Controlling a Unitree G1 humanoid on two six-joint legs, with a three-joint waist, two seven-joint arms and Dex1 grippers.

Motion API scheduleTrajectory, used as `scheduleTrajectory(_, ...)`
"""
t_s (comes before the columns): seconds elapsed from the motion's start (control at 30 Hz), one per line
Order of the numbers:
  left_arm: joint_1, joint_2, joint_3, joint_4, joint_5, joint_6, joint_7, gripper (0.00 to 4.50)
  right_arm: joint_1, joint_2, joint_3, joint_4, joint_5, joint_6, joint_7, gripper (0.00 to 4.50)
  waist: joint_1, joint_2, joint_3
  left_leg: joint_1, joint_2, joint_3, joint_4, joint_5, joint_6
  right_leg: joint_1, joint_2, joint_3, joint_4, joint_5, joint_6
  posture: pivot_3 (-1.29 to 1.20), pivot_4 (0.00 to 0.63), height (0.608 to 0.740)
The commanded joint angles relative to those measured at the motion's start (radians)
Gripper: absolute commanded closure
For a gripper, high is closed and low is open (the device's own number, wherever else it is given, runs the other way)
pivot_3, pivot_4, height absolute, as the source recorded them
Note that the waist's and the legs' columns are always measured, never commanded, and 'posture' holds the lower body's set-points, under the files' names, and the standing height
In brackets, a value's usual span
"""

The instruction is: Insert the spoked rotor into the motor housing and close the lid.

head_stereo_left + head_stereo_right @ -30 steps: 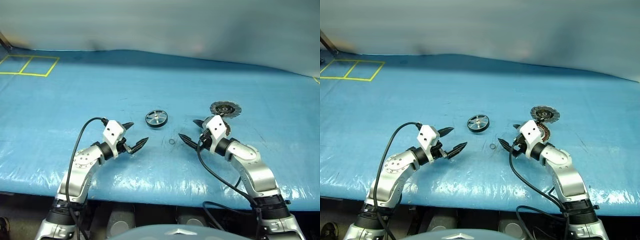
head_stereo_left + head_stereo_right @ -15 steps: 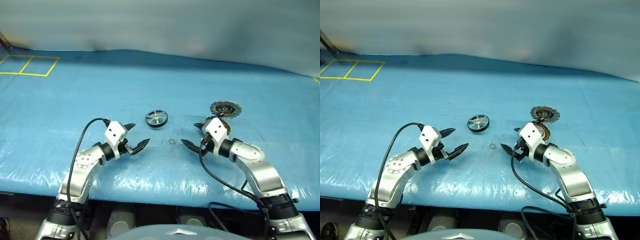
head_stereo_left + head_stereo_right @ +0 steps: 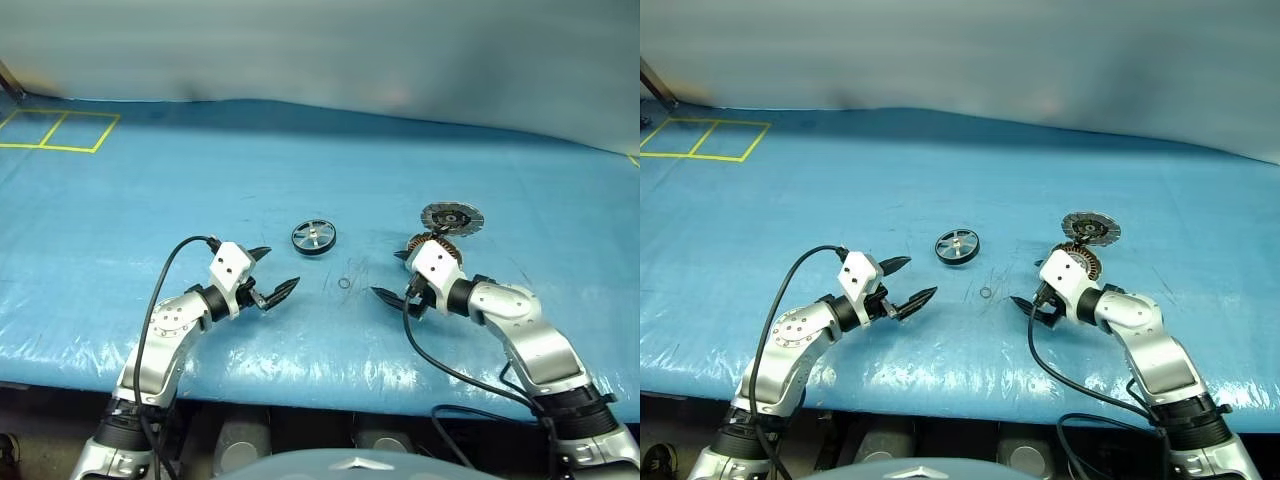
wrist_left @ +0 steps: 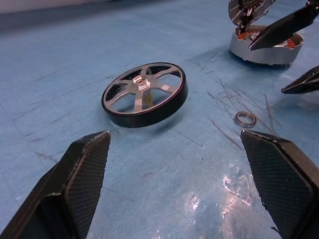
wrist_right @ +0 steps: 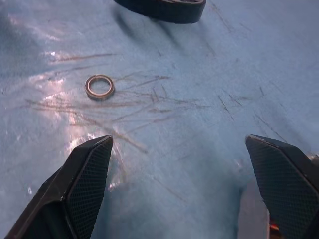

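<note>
The small spoked rotor, a thick black rim around shiny silver spokes and hub, lies flat on the blue plastic-covered table, ahead of and between both arms. Near it lies a tiny metal ring; the round silver motor housing with copper windings sits behind the right gripper, touching the grey toothed lid beyond. The left gripper and the right one both hang spread wide, holding nothing.

The right gripper and its white wrist cover most of the motor housing, leaving a sliver of copper windings just beside the lid. The spoked rotor is cut off by the right wrist view's edge.
</note>
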Motion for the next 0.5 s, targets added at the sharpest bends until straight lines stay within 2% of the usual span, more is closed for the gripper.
scheduleTrajectory(0.03, -0.009, 0.004, -0.009, -0.029, 0.012, -0.015, -0.002, 0.0, -0.015, -0.06, -0.004, -0.068, -0.026, 0.024, 0.035, 0.0, -0.001, 0.0, 0.0, 0.0, 0.0, 0.0, 0.0, 0.0, 0.0, 0.0, 0.0, 0.0, 0.0, 0.0, 0.0, 0.0, 0.15, 0.74)
scheduleTrajectory(0.17, -0.007, 0.002, -0.011, -0.03, 0.02, -0.014, -0.002, 0.0, -0.033, -0.146, -0.021, -0.092, -0.047, 0.071, 0.067, 0.0, 0.0, 0.0, 0.0, 0.0, 0.0, 0.0, 0.0, 0.0, 0.0, 0.0, 0.0, 0.0, 0.0, 0.0, 0.0, 0.0, 0.15, 0.74)
scheduleTrajectory(0.33, -0.007, -0.001, -0.014, -0.024, 0.024, -0.015, -0.002, 0.0, -0.089, -0.258, -0.019, -0.03, -0.091, 0.052, 0.123, 0.0, -0.001, -0.001, 0.001, -0.001, 0.0, 0.001, 0.001, 0.0, 0.0, 0.0, -0.001, 0.0, 0.0, 0.0, 0.0, 0.0, 0.15, 0.74)
scheduleTrajectory(0.5, -0.004, -0.011, -0.024, -0.023, 0.032, -0.017, 0.005, 0.0, -0.133, -0.278, 0.023, 0.036, -0.132, 0.036, 0.156, 0.0, 0.0, -0.001, 0.001, -0.001, 0.0, 0.001, 0.001, 0.0, 0.0, -0.001, -0.001, 0.0, 0.0, 0.0, 0.0, 0.0, 0.15, 0.74)
